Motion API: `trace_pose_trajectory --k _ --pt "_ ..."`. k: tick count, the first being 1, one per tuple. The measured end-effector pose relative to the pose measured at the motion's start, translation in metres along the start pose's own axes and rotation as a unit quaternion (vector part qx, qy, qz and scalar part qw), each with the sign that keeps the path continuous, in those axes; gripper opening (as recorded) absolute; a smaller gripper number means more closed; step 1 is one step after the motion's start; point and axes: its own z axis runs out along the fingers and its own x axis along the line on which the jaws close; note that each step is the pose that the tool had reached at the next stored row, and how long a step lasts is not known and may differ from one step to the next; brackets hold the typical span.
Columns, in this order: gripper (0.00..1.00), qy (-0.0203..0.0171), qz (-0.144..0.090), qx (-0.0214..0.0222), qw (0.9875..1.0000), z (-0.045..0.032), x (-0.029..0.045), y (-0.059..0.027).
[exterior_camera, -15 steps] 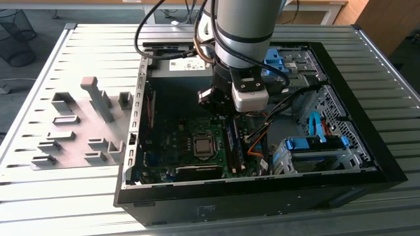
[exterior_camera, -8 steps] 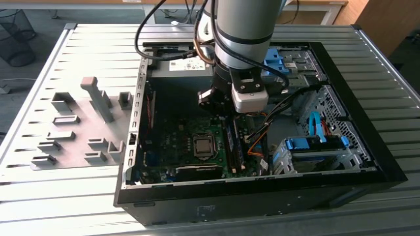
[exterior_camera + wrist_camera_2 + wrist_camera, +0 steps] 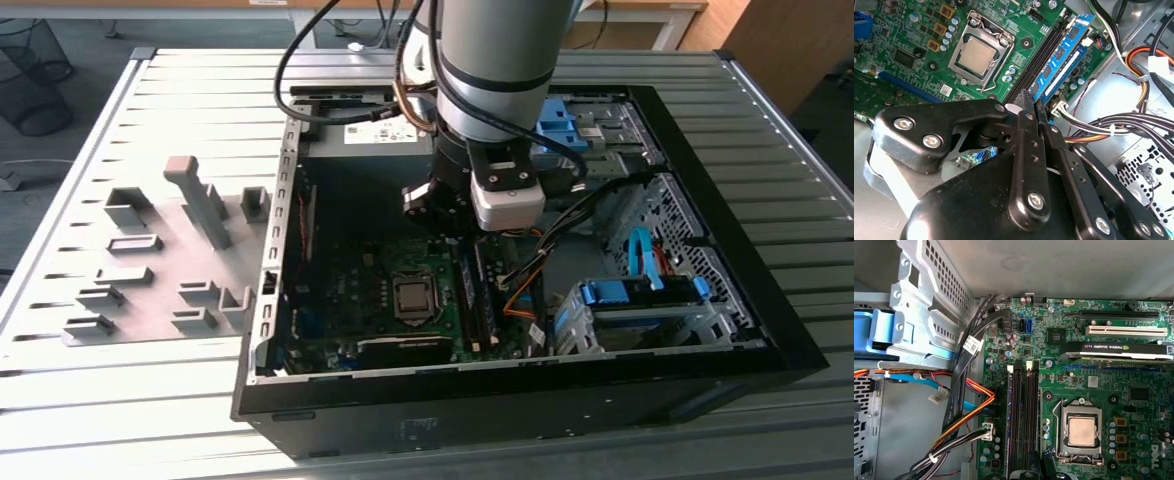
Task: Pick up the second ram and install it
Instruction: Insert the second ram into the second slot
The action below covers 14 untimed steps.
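The gripper [image 3: 1031,101] is held closed inside the case [image 3: 534,405], its tips at the end of the ram [image 3: 1061,70]. The ram is stood in a slot toward the exterior view's right of the socket [image 3: 976,55]. If pressed off-centre, the ram could be seated tilted, with one end left unlatched.

Closed fingers [image 3: 1029,107] above blue ram [image 3: 1066,57]

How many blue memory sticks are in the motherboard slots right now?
2, side by side in the second wrist view: one memory stick beside the empty black slots, the other farther from the processor. The gripper hides their near ends.
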Motion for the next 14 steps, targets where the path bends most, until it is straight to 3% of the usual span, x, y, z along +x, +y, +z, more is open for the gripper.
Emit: trace_pose_trajectory --k 6,14 --pt "0.14 -0.0001 0.004 0.0 1.0 0.0013 0.0 0.0025" --pt "0.14 -0.0003 0.019 0.0003 0.9998 0.0116 0.0003 0.0071"
